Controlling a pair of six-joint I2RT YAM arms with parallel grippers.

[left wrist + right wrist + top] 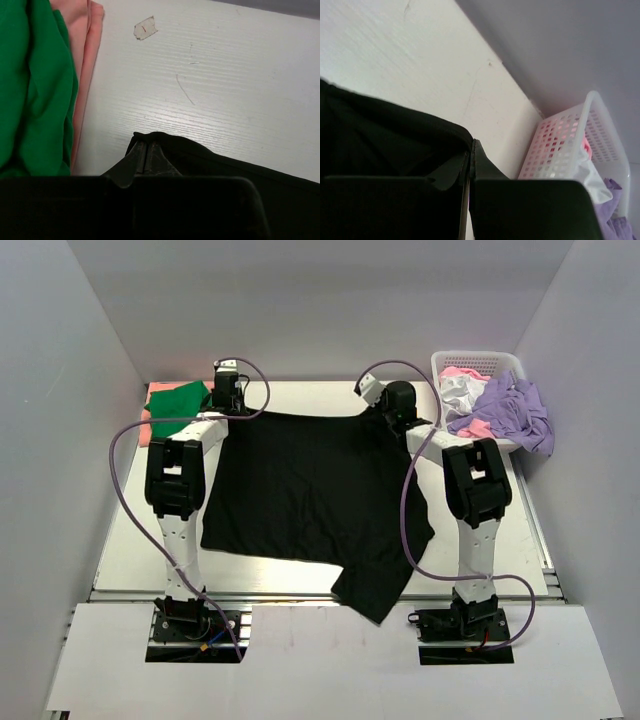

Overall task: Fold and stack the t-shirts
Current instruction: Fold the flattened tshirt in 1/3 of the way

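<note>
A black t-shirt (310, 490) lies spread over the middle of the white table, one corner hanging over the near edge. My left gripper (236, 412) is shut on its far left corner (165, 142). My right gripper (385, 415) is shut on its far right corner (395, 135). A green t-shirt (180, 400) lies on a salmon-pink one (150, 420) at the far left; both show in the left wrist view, the green t-shirt (30, 90) and the pink one (85, 60). Lavender (515, 410), white (462, 392) and pale pink shirts fill the basket.
A white lattice basket (480, 362) stands at the far right corner, also in the right wrist view (560, 145). Grey walls close the back and sides. A bit of tape (145, 27) is stuck on the table beyond the left gripper.
</note>
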